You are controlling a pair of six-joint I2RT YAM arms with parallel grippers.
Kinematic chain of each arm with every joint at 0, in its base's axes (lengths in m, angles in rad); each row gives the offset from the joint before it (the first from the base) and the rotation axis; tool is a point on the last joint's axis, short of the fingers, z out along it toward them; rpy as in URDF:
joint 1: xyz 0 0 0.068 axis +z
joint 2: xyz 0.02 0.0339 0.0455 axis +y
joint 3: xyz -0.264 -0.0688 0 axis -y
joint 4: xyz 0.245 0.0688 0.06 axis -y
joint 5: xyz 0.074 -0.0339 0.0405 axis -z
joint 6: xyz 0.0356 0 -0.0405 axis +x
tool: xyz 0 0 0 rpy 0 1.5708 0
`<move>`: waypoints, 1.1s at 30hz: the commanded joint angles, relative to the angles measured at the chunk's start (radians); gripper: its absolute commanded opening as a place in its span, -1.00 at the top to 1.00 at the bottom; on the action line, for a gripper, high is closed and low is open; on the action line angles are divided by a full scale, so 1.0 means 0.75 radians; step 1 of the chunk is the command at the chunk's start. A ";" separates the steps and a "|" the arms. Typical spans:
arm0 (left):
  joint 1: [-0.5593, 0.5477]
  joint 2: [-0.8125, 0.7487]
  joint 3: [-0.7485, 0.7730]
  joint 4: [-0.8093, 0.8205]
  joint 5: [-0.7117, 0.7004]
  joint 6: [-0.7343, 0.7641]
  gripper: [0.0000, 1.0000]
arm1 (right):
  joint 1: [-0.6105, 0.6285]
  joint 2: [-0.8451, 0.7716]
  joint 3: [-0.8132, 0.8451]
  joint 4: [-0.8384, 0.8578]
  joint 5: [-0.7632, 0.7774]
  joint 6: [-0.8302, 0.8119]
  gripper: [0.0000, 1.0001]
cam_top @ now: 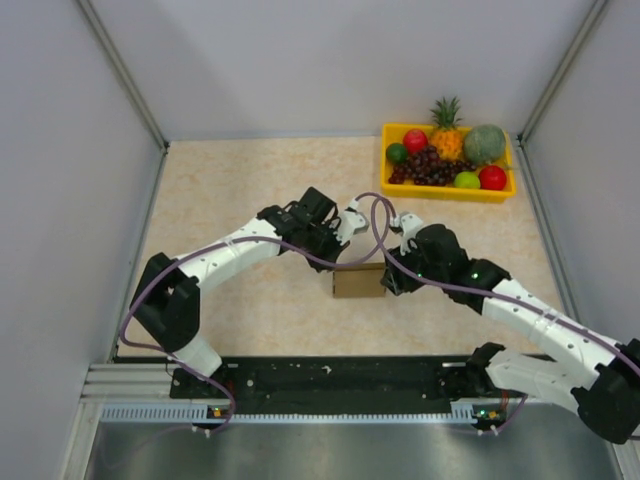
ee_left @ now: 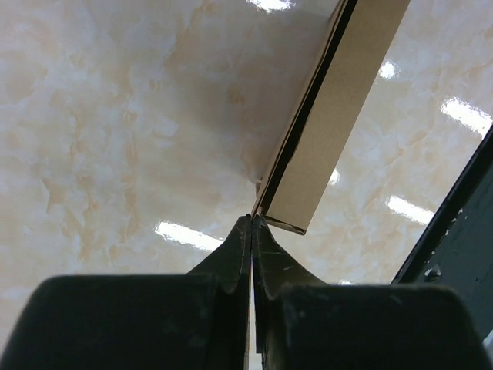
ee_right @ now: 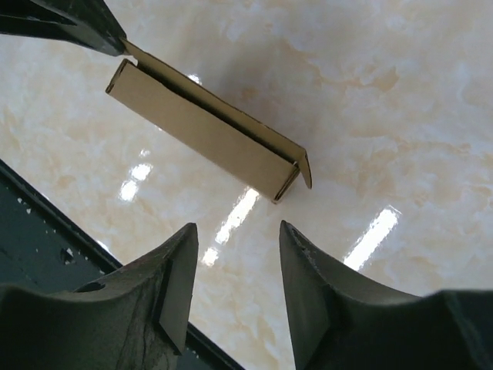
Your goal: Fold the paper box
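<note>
The pale marbled bench fills the space between grey walls. From its near edge the left arm and the right arm both reach inward, and their wrists meet near the middle.

In the far right corner stands a yellow tray holding a pineapple, dark grapes and other round fruit. It is well apart from both arms.

The paper box is at the middle of the bench, between the two wrists and nearer the front rail than the tray. Seen from the wrists it is a slim, plain brown cardboard sleeve with a dark gap running along its length. At one end a small flap stands out.

The left tool is at one end corner of the box. Its fingers are pressed together with the thin cardboard edge running into their tips, so it is pinching that edge.

The right tool is at the opposite end with its fingers spread. The box lies just beyond the tips, the flapped end nearest, and the fingers do not touch the cardboard.
</note>
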 commanded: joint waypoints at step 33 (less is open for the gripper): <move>-0.037 -0.071 -0.007 0.051 -0.029 0.078 1.00 | -0.237 0.559 0.510 -0.191 -0.222 -0.425 0.58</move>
